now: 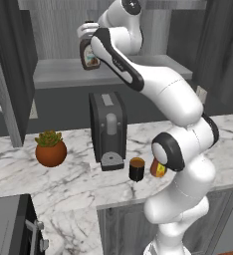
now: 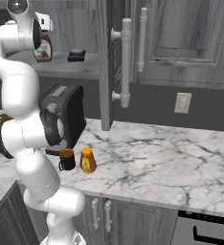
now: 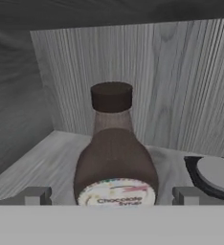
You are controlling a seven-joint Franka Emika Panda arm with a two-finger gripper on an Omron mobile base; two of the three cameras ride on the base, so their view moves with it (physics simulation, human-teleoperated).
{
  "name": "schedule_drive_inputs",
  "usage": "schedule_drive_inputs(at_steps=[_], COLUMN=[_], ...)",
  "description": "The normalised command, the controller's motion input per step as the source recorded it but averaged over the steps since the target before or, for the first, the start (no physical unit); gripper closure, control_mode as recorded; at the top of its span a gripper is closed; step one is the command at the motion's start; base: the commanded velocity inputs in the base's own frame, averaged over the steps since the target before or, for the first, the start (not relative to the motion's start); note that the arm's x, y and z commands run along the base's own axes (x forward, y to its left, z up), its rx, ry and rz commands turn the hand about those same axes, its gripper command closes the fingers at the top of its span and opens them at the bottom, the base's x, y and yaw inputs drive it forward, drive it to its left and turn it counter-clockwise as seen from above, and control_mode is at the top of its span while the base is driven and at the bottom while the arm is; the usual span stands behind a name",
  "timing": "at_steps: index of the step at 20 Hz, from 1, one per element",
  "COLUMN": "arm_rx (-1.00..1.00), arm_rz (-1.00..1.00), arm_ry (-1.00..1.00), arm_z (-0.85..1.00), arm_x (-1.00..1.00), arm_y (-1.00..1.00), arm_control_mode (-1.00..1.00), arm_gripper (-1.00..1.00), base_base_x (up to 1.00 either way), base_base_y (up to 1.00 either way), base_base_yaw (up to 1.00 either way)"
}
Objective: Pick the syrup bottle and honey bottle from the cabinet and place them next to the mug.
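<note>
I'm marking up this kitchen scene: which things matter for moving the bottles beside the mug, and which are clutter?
Job:
tall dark brown syrup bottle
small amber-orange honey bottle
dark cylindrical mug
grey wood-grain cabinet
open gripper

Clutter:
black coffee machine
terracotta plant pot
round dark dish

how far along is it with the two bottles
About halfway. Done: the honey bottle stands on the counter beside the mug. In hand: the open gripper straddles the syrup bottle, upright on the cabinet shelf, not yet clamped. Left: grip it, lift it out, set it by the mug.
</note>
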Motion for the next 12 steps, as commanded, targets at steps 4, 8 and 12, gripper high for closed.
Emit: schedule_drive_inputs(at_steps=[4,8,12], arm_rx=[0.0,0.0,0.0], arm_rz=[0.0,0.0,0.0], arm_ry=[0.0,0.0,0.0], arm_z=[0.0,0.0,0.0], arm_x=[0.21,0.23,0.1], arm_y=[0.0,0.02,0.11], arm_control_mode=[-1.0,-1.0,-1.0], arm_gripper=[-1.0,-1.0,-1.0], base_base_x=[0.0,0.0,0.0], base_base_y=[0.0,0.0,0.0], base_base_yaw=[0.0,0.0,0.0])
